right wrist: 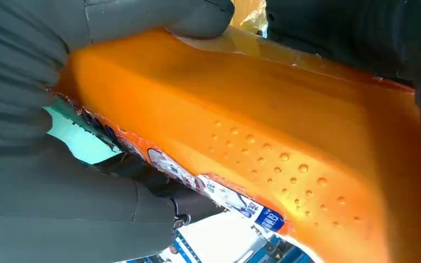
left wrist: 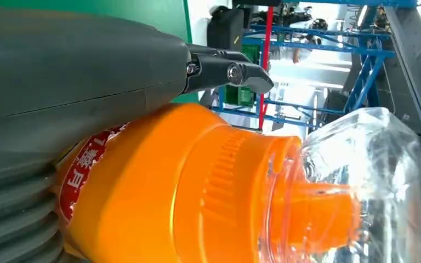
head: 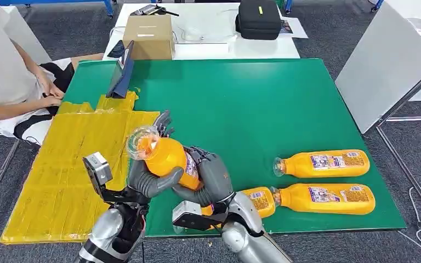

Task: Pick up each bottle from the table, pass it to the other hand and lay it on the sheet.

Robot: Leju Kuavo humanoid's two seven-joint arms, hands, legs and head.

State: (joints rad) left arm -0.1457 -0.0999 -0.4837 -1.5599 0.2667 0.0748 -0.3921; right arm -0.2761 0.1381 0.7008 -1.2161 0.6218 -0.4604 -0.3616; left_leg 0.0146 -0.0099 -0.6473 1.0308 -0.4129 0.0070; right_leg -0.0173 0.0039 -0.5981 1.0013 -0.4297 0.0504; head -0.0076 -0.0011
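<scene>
An orange bottle (head: 167,156) with a clear cap (head: 141,141) is held above the green table's front, near the edge of the yellow sheet (head: 66,164). My left hand (head: 149,181) grips it below the neck, thumb across the front and fingers (head: 164,123) behind. My right hand (head: 211,178) wraps the bottle's lower body. The left wrist view shows the bottle (left wrist: 197,186) and cap against my left hand (left wrist: 60,82). In the right wrist view my right hand (right wrist: 33,192) clasps the bottle's side (right wrist: 252,126). Two more bottles (head: 323,163) (head: 326,198) lie at the right, and a third (head: 259,200) lies partly behind my right arm.
A person (head: 11,71) sits at the left, beyond the sheet's far end. A dark tablet (head: 121,74) leans at the table's back left. A cardboard box (head: 149,35) and a black case (head: 258,19) sit on the white table behind. A white panel (head: 383,60) stands at the right.
</scene>
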